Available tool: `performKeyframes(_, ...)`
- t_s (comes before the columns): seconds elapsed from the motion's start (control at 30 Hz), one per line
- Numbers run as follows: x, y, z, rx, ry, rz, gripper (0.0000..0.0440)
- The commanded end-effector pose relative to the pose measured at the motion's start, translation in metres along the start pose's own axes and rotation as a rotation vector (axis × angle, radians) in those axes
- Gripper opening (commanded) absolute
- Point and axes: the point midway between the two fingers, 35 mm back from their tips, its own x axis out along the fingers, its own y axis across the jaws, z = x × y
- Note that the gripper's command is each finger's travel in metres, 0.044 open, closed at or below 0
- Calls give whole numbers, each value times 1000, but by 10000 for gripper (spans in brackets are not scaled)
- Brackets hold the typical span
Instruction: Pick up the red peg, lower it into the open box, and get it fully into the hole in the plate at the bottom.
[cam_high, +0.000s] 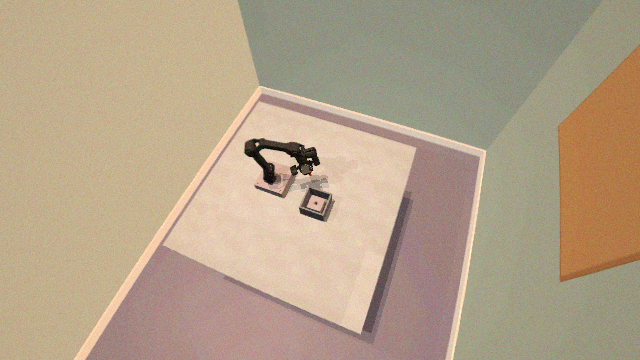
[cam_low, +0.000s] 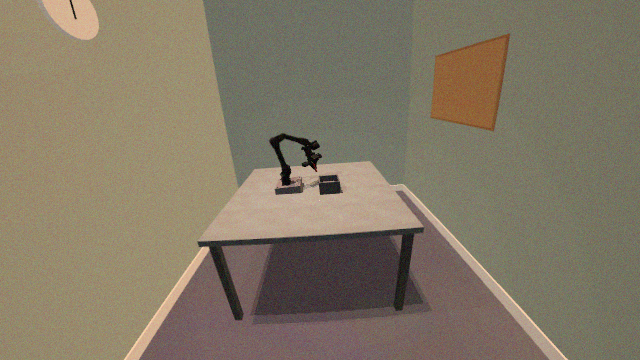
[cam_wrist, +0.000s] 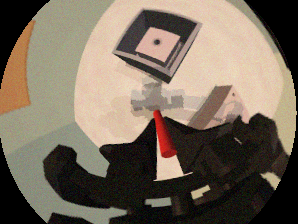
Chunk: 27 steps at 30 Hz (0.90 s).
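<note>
The red peg (cam_wrist: 165, 137) (cam_low: 315, 169) is held between the fingertips of my gripper (cam_wrist: 159, 120), which is shut on it. In the wrist view the peg's near end shows wide and its far end points toward the box side. The gripper and peg are in the air above the table. Only a speck of the peg (cam_high: 310, 174) shows in the top view. The open dark box (cam_high: 328, 204) (cam_low: 329, 188) (cam_wrist: 128, 58) stands on the table, to one side of the peg. The pale plate (cam_wrist: 146, 44) (cam_high: 311, 200) with a dark round hole lies at its bottom.
The arm's base block (cam_high: 270, 188) (cam_low: 289, 189) (cam_wrist: 210, 107) stands on the table (cam_high: 260, 250) (cam_low: 310, 220), left of the box in the top and exterior views. The box walls rise around the plate. Shadows of the arm fall between the base and the box.
</note>
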Motion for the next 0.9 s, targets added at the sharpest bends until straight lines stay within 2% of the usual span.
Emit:
performKeyframes(0.0, -7, 5, 21, 14, -34, 7, 0)
performKeyframes(0.87, 6, -7, 126, 193, -133, -19, 2)
